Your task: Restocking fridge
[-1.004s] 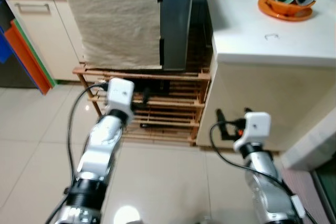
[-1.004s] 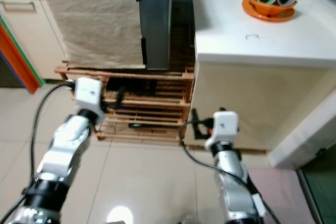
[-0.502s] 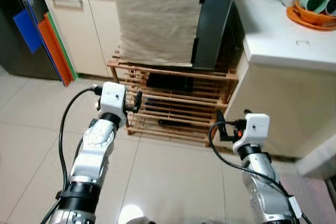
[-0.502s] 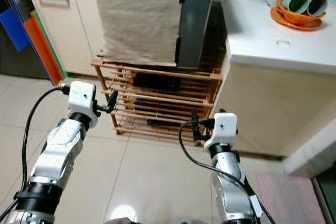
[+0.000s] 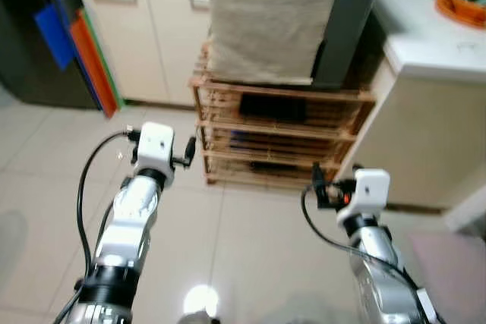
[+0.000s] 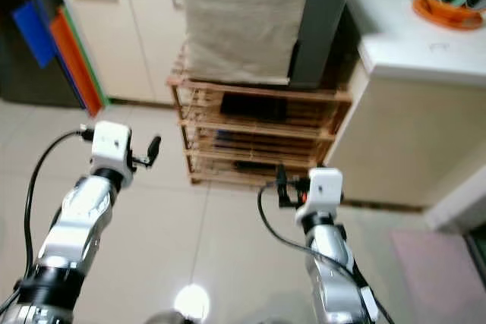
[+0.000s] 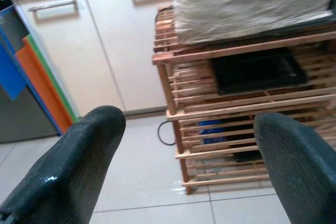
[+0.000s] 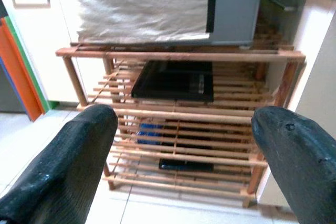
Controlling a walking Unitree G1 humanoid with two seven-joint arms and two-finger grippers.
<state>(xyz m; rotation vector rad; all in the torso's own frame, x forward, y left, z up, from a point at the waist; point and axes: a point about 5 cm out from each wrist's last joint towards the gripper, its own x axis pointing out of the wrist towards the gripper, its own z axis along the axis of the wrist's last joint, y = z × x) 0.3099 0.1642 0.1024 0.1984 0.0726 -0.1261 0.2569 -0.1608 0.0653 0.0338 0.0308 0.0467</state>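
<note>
Our left gripper (image 7: 184, 166) and right gripper (image 8: 178, 166) are both spread wide, empty, held over glossy pale floor tiles (image 5: 250, 263). Ahead: slatted wooden rack (image 8: 178, 124), black flat tray (image 8: 173, 81) on its upper shelf. On top sits the grey fridge (image 6: 323, 13), draped in coarse beige cloth (image 6: 243, 13).

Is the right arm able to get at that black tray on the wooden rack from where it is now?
Probably yes. The right gripper, jaws open, faces the wooden rack head-on, and nothing stands before the black tray. The rack still sits ahead of it, so the arm would need to extend or the robot step closer.
</note>
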